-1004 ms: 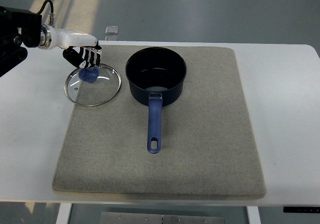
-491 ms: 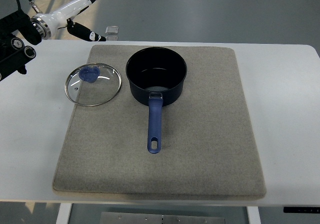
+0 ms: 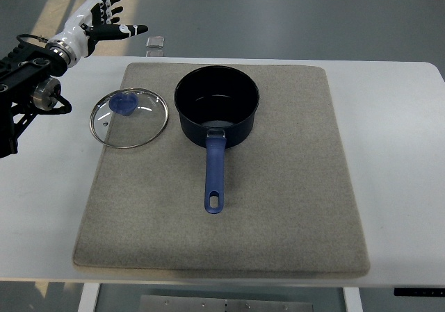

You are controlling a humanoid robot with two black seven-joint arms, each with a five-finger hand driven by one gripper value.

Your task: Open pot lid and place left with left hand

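Left hand: raised high at about 10 o'clock of the scene, past the far edge of the table; fingers spread wide, thumb stretched out toward 3 o'clock; nothing held.
Change in the last second: one second ago curled down onto the blue knob of the lid; half a second ago already lifted off and pulling away to 11 o'clock; now higher still, fully opened, well apart from the lid.
Glass lid: flat, knob up, at 9 o'clock of the pot, just beside it but not touching; partly over the left border of the grey mat, partly over bare table; not shifted during the release.
Pot: open, dark inside, at the far middle of the mat; blue handle pointing to 6 o'clock; same place in all three views.
Right hand: not visible anywhere.
Small clear object: at the far table edge, about 12 o'clock of the lid; too small to identify.
Meaning for the task: lid off, set down on the left side, hand let go — by judgement the task itself finished; only the retreat of the arm remaining.
Risk: low; lid lying stable, no contact left with the hand, nothing near enough to be knocked during the retreat.
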